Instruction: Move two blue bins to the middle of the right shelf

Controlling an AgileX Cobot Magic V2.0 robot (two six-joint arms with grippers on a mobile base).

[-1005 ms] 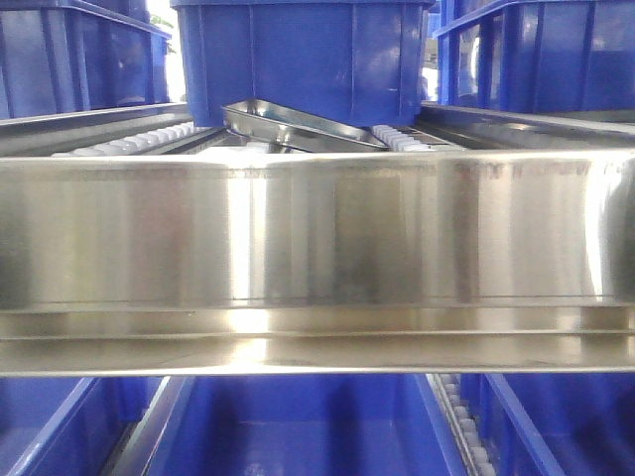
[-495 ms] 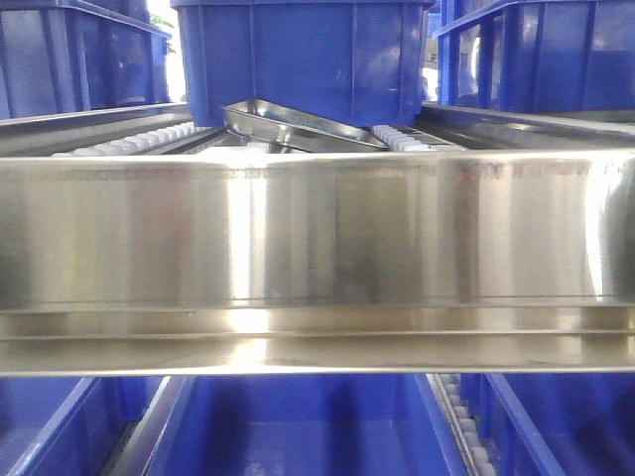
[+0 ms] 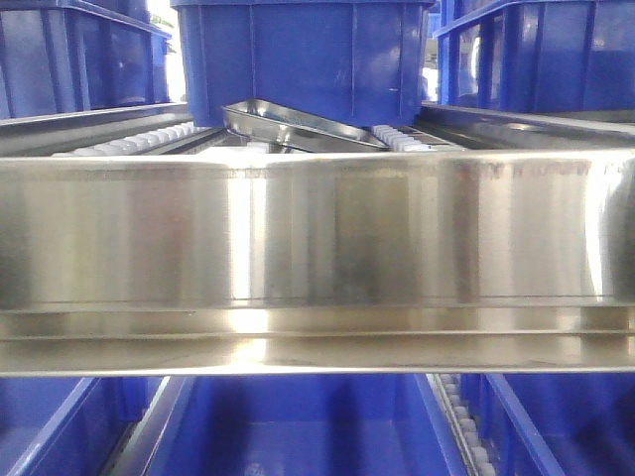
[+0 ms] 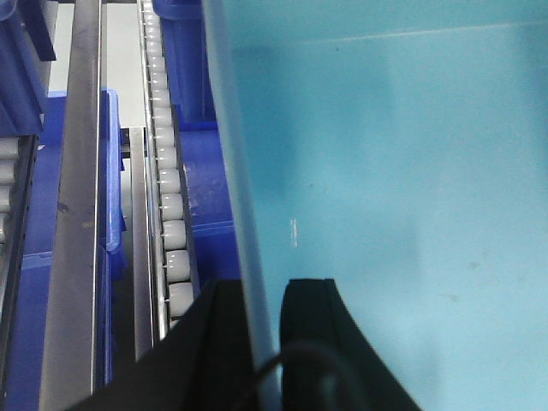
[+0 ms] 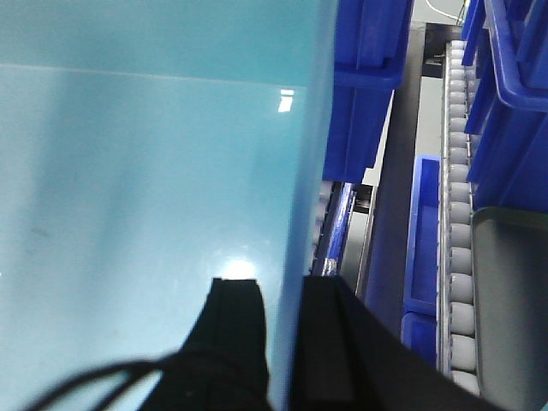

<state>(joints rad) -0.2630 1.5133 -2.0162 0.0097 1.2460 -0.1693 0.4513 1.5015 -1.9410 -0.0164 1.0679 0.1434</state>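
Stainless steel, brushed and shiny, forms the broad front rail of the right shelf middle [image 3: 317,238], which fills the front view with dark blue bins [image 3: 308,59] behind it. A blue bin [image 4: 411,188], pale in the wrist views, sits between both arms beside the roller tracks [image 4: 167,214]: the left gripper [image 4: 261,342] clamps its left wall and the right gripper [image 5: 282,342] its right wall.

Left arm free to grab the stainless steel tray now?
Probably not: left tool is clamped on the wall of the pale blue plastic bin, so it can't take the stainless steel tray.
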